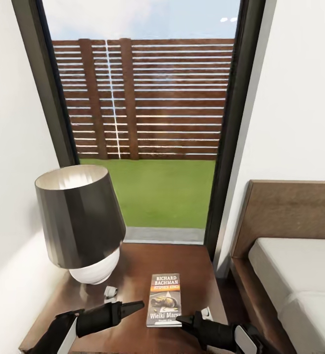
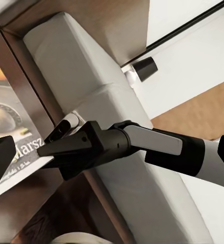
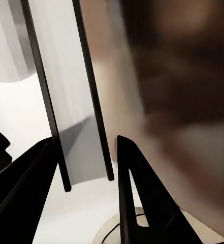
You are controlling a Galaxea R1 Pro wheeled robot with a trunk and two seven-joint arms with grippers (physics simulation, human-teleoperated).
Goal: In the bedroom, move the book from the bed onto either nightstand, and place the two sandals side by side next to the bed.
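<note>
Book (image 1: 164, 300) held in right gripper over nightstand (image 1: 192, 260), beside lamp (image 1: 81, 226)

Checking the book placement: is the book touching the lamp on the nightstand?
Apart. In the head view, the book is held in the right gripper over the nightstand, with a strip of bare wood between it and the lamp base.
</note>
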